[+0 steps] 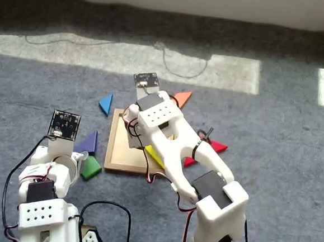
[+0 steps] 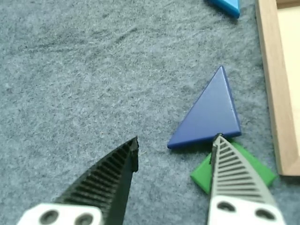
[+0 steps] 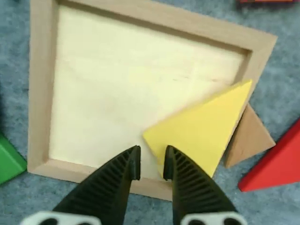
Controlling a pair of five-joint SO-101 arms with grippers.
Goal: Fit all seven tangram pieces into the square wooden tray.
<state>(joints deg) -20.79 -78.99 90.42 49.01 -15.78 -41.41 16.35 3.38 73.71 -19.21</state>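
The square wooden tray (image 3: 42, 93) lies under my right gripper (image 3: 152, 157), whose fingers stand almost together just above a yellow triangle (image 3: 201, 126). That triangle lies tilted, one corner inside the tray and the far part resting on the rim. My left gripper (image 2: 176, 147) is open, low over the carpet. One of its fingers (image 2: 234, 173) covers part of a green piece (image 2: 201, 176) beside a dark blue triangle (image 2: 211, 115). From above, the tray (image 1: 115, 145) shows between the two arms.
A brown piece (image 3: 251, 138) and a red piece (image 3: 276, 164) lie outside the tray's corner. A light blue triangle (image 1: 105, 103) and an orange triangle (image 1: 183, 97) sit beyond the tray. Grey carpet stretches all around, with a cable (image 1: 172, 63) at the back.
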